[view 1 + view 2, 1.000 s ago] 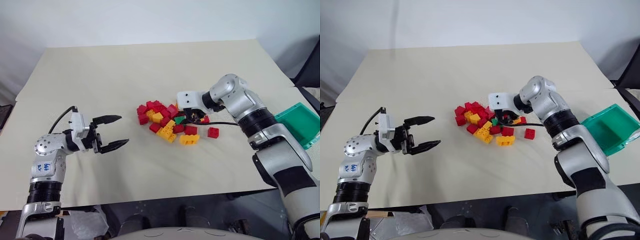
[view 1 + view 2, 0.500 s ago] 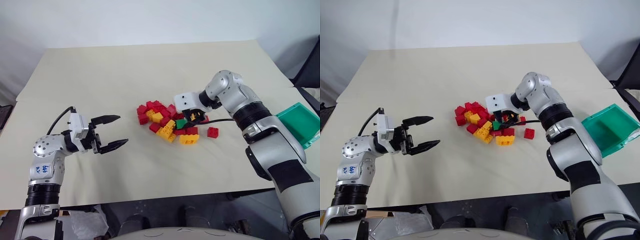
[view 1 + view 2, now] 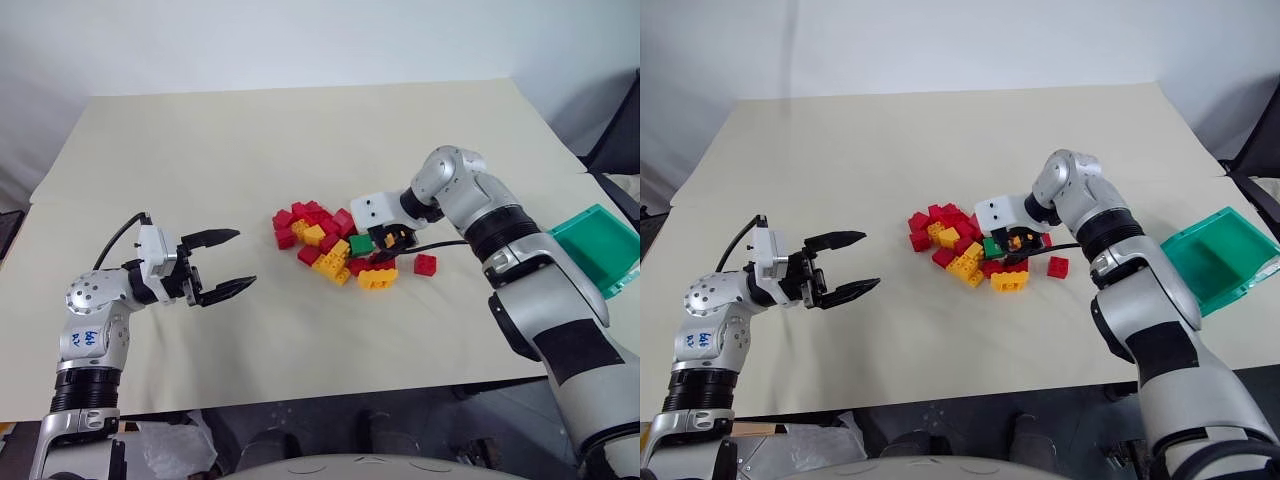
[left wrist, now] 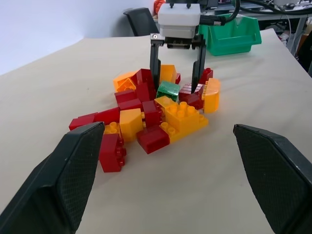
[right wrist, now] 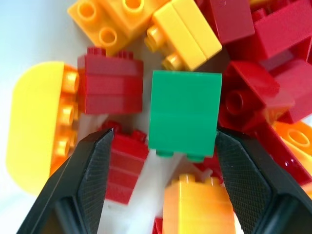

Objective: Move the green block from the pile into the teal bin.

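Note:
The green block (image 5: 184, 109) lies in the near right part of the pile (image 3: 330, 240) of red and yellow-orange bricks, among red ones. My right gripper (image 4: 175, 89) points down into the pile and is open. One black finger (image 5: 83, 185) stands on each side of the green block, with a gap on at least one side. The block also shows just beside the gripper's white body (image 3: 361, 243). My left gripper (image 3: 246, 258) hovers open and empty, well to the left of the pile. The teal bin (image 3: 600, 245) sits at the table's right edge.
A single red brick (image 3: 426, 264) lies apart, just right of the pile. A black cable (image 3: 440, 243) runs along my right arm above the bricks. Bare beige table (image 3: 300, 150) stretches behind and in front of the pile. A dark chair (image 4: 139, 19) stands beyond the table.
My right gripper has tipped further down into the pile, and its fingers have spread to either side of the green block. The left arm has not moved.

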